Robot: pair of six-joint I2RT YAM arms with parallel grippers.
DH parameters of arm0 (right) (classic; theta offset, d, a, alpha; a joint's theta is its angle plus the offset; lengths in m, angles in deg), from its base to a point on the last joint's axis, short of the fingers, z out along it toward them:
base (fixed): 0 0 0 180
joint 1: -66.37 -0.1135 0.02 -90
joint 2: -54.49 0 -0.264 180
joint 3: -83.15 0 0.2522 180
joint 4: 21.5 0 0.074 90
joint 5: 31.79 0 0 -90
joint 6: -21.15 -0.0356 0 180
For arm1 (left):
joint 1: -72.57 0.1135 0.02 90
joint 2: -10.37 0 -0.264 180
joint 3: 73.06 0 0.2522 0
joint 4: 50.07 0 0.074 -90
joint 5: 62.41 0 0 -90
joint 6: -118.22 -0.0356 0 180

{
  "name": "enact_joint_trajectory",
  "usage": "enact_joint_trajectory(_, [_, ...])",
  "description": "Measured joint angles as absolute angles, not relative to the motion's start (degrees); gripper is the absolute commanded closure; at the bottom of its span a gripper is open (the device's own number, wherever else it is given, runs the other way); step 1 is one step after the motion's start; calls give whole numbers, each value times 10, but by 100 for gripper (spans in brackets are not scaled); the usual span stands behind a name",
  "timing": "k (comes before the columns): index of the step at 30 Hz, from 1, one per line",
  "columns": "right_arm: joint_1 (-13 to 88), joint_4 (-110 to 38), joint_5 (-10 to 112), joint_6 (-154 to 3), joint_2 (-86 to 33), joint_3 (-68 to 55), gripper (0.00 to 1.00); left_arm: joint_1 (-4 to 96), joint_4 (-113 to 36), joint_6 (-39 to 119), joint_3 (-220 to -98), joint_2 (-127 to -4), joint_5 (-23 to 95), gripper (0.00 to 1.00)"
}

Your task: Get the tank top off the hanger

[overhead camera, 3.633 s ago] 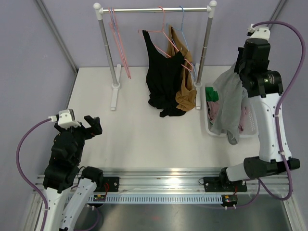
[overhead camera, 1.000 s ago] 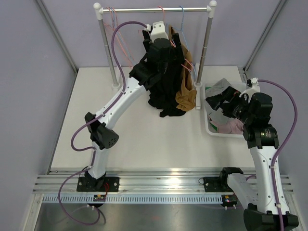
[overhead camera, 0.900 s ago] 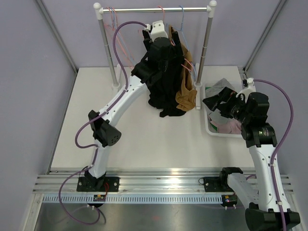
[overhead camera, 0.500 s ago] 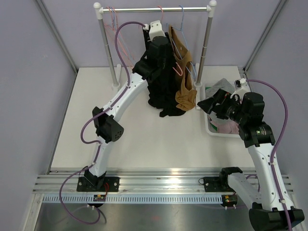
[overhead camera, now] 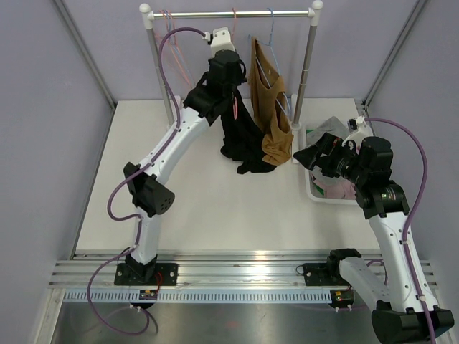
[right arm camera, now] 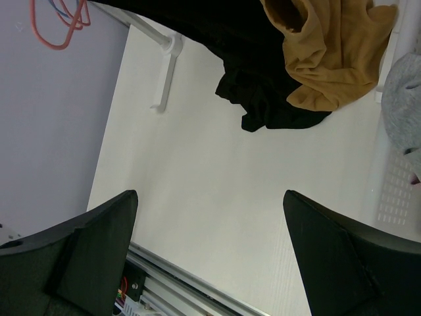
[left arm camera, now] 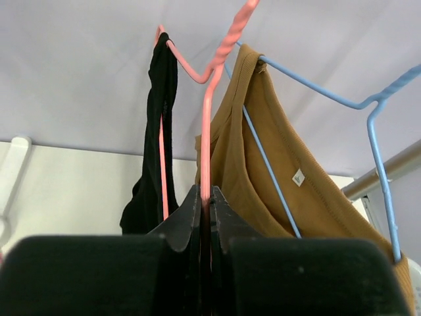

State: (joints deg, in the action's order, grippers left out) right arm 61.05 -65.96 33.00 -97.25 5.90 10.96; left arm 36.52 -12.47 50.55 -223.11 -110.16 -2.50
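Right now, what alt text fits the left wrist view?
The left pincer is shut on a pink hanger carrying a black tank top; beside it, a tan top hangs on a blue hanger.

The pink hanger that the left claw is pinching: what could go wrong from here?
1. The left gripper pinches only the thin wire of the pink hanger; it might twist or slip out.
2. The brown top on its blue hanger hangs right beside and could get dragged along.
3. The black tank top hooks over the hanger's shoulder, and the open right gripper holds no cloth, so it may just snag.
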Motion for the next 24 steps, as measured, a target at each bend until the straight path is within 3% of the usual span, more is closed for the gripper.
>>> enact_joint_trajectory(15, [611, -668, 330, -955, 58, 94, 1, 379, -55, 466, -2215, -926, 83, 100])
enact_joint_trajectory(24, [610, -662, 296, -952, 55, 83, 1, 381, 3, 466, -2111, -789, 189, 100])
